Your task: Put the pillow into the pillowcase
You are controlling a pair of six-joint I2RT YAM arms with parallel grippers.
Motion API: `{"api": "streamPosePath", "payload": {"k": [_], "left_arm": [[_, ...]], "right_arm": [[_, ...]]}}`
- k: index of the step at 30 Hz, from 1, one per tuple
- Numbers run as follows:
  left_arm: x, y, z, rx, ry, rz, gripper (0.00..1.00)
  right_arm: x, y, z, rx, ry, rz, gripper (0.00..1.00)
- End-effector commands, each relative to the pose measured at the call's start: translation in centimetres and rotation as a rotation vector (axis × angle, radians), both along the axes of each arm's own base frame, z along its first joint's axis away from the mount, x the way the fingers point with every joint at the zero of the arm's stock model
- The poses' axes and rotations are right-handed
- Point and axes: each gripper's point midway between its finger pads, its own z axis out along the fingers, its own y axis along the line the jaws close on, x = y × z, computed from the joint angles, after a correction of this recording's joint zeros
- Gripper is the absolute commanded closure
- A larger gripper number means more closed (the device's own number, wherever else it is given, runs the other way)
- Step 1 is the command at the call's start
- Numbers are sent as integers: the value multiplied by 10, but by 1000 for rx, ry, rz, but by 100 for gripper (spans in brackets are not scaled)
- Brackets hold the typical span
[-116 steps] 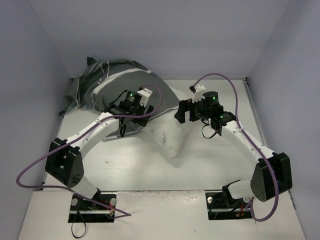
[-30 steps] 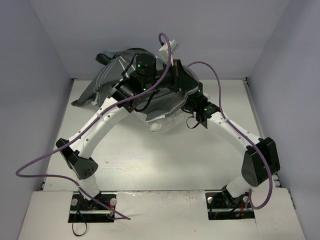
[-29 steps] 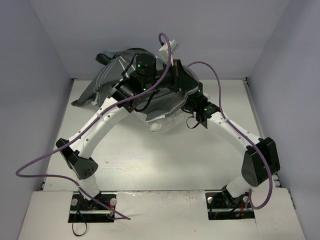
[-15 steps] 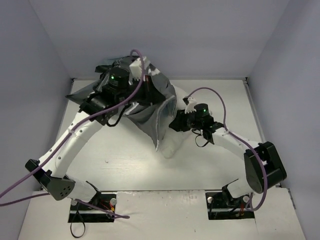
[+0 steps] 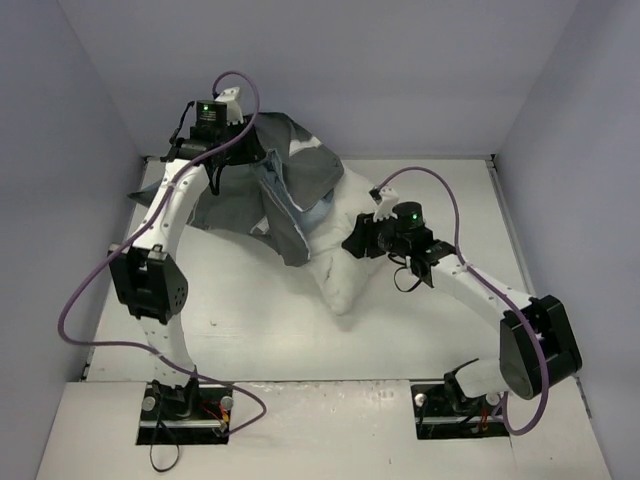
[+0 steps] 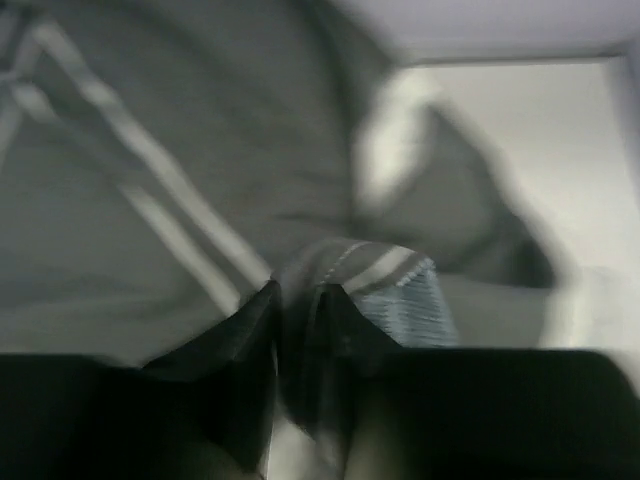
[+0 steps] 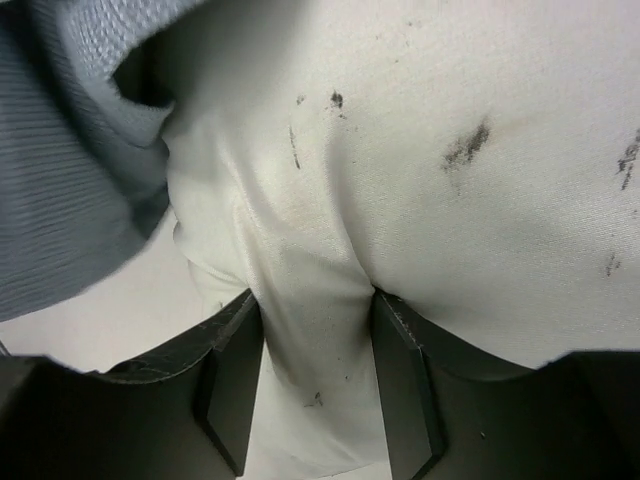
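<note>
**Figure: pose of the 2 arms**

Left arm (image 5: 165, 220) stretched far back and left, elbow bent above its base, wrist raised; left gripper (image 6: 300, 295) with fingers (image 6: 240, 340) nearly together, a fold of the pillowcase (image 6: 150, 120) pinched between them; view blurred.
Right arm (image 5: 470, 280) folded low, forearm reaching inward to centre; right gripper (image 7: 315, 300) with fingers (image 7: 235, 370) set apart, a fold of the pillow (image 7: 450, 100) filling the gap, touching both.

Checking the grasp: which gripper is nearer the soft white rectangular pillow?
Right. The right gripper pinches a fold of that pillow; the left gripper holds the striped charcoal fabric pillowcase farther back.
</note>
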Motion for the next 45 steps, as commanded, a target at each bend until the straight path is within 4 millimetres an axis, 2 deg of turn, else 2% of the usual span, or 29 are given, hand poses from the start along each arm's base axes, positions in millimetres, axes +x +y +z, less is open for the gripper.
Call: {"api": "streamPosePath", "payload": {"k": [1,2,3,4,5,6,7,8,9,10,11,12,14,15,16,18,21,23,26,27,32,36,40,42,45], "left_arm": [[21,56,28,91,-101,183,61],[20,61,25,109,-94,200,50],[14,60,33,109,-109,191,37],[6,57,36,110,-111,176,33],[-7,43,28,132,-97,130,31],[-26,37,49,134,-143,106,30],[-40,26,56,139,-165,71,29],[-59,-2,58,162,-188,-12,29],[-81,-11,60,172,-199,-44,26],[-93,-23,58,175,-202,-79,25],[-105,-38,55,178,-202,-127,25],[-126,-62,46,183,-191,-195,25],[-140,-78,28,216,-165,-231,25],[-147,-88,7,254,-135,-240,25],[-149,-92,-4,264,-109,-247,25],[-146,-96,-27,281,-55,-243,25],[-133,-92,-60,363,-2,-195,25],[-122,-89,-73,414,11,-161,25],[-106,-82,-76,470,-2,-104,25],[-101,-83,-84,494,8,-95,25],[-80,-72,-84,569,-16,3,25],[-66,-50,-70,626,-56,119,25],[-60,-47,-53,621,-92,122,25],[-56,-48,-51,618,-95,113,25],[-50,-44,-62,631,-72,113,25]], "right_arm": [[21,-1,64,36,-187,-26,58],[20,0,68,32,-200,-24,56],[21,-1,71,19,-221,-19,54],[21,-1,73,13,-231,-17,51],[20,-1,78,11,-247,-15,44],[21,-3,82,6,-262,-19,40],[22,-5,83,-5,-275,-19,35],[22,-5,86,-8,-287,-19,24],[23,-7,87,-14,-293,-23,20],[25,-9,88,-20,-300,-26,16],[26,-10,88,-24,-303,-29,11],[27,-10,88,-26,-302,-29,10],[29,-11,87,-31,-302,-34,7],[29,-12,88,-30,-304,-32,7],[30,-12,89,-29,-306,-34,6],[31,-13,91,-35,-314,-38,6],[34,-14,94,-42,-326,-43,5],[35,-15,96,-40,-330,-45,5],[34,-14,97,-37,-332,-41,4],[34,-14,97,-35,-329,-41,4],[32,-13,97,-28,-328,-30,4],[29,-9,98,-22,-330,-7,4],[31,-8,102,-44,-364,14,4],[34,-8,102,-54,-371,16,4],[41,-4,107,-66,-393,33,1]]}}
